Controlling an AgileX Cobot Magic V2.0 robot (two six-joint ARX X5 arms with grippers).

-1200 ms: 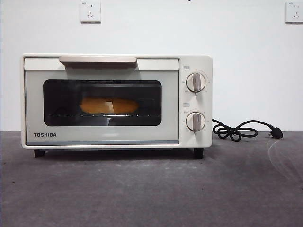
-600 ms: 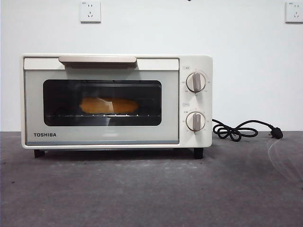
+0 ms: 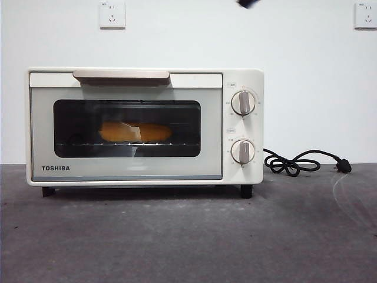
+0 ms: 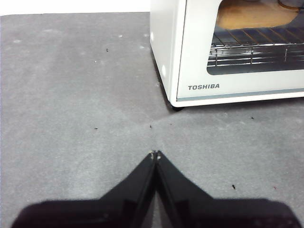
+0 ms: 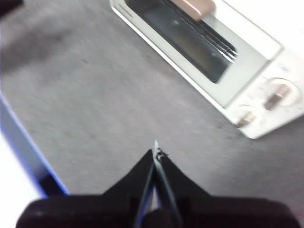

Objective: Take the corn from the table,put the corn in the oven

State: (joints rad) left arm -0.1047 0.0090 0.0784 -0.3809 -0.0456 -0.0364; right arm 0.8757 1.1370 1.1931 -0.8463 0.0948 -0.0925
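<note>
The corn (image 3: 135, 131) lies on the wire rack inside the cream-white oven (image 3: 144, 127), seen through the dark glass of its closed door. The left wrist view shows the corn (image 4: 254, 14) behind the window too. My left gripper (image 4: 156, 154) is shut and empty, hovering over the table (image 4: 71, 104) in front of the oven's left corner. My right gripper (image 5: 156, 153) is also shut and empty, high above the table (image 5: 95, 95), with the oven (image 5: 213, 52) ahead of it. A black tip (image 3: 247, 3) shows at the top edge of the front view.
The oven's black cord and plug (image 3: 306, 162) lie on the table to its right. Two wall sockets (image 3: 112, 15) sit on the white wall behind. A blue table edge (image 5: 28, 156) shows in the right wrist view.
A black arm tip has come into the front view at the top edge. The oven and corn have not moved.
</note>
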